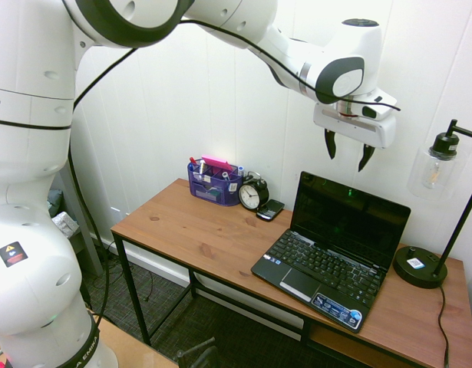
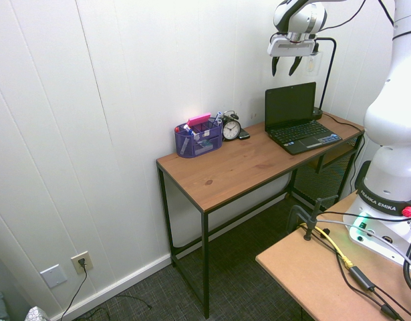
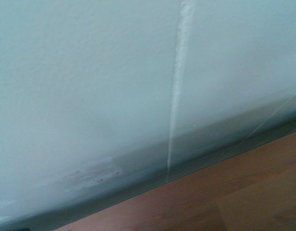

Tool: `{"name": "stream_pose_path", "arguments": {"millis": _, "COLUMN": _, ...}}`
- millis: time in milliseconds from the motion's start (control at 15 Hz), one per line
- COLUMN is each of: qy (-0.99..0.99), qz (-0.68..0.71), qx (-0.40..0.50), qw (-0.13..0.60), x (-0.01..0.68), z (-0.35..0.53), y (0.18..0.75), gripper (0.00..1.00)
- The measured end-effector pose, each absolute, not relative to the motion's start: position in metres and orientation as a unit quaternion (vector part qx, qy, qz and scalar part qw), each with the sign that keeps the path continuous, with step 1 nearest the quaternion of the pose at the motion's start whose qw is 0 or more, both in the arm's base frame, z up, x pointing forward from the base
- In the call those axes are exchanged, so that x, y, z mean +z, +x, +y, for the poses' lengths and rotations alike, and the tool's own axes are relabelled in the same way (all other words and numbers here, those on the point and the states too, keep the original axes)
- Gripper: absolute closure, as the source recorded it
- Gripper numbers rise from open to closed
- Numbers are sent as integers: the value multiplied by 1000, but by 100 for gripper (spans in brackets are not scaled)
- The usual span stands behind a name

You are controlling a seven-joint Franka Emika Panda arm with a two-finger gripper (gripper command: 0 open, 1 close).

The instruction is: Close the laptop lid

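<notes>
Foreground: in the first exterior view the white robot arm fills the left side, close to the camera; the second exterior view shows it at the right edge instead.
Tabletop (image 1: 197,230): a brown wooden surface on a black metal frame, standing against a white panelled wall.
Laptop base (image 1: 316,280): a small black keyboard section near the front right of the tabletop, with blue stickers on its front corner that only the first exterior view shows clearly.
Laptop lid (image 1: 349,218): the black screen panel stands open, upright and tilted slightly back toward the wall, its dark glossy display facing the room.
End effector (image 1: 347,157): it hangs in the air above the lid's top edge, well clear of it, pointing mostly downward; its two dark fingers stand spread apart with nothing between them.
Alarm clock (image 1: 253,195): a round black clock at the back of the tabletop, with a small dark phone (image 1: 270,209) just beside it.
Desk organiser (image 1: 214,182): a blue mesh holder with pens and something pink, near the wall.
Lamp (image 1: 443,207): a black lamp with a clear glass shade, right of the laptop.
Wrist view: a blurred stretch of pale wall (image 3: 90,96) meeting brown wood; the laptop does not show there.
Second exterior view only: a wall socket (image 2: 80,262) low down near the floor.
</notes>
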State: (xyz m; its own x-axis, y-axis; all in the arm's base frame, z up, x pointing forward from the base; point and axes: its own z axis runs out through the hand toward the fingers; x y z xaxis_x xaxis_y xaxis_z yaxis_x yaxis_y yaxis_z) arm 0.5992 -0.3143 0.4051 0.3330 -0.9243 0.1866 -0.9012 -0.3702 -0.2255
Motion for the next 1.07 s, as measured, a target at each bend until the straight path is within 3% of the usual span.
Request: {"name": "stream_pose_path", "arguments": {"millis": 1067, "qy": -811, "qz": 572, "qx": -109, "qw": 49, "x": 353, "z": -340, "y": 613, "gripper": 100}}
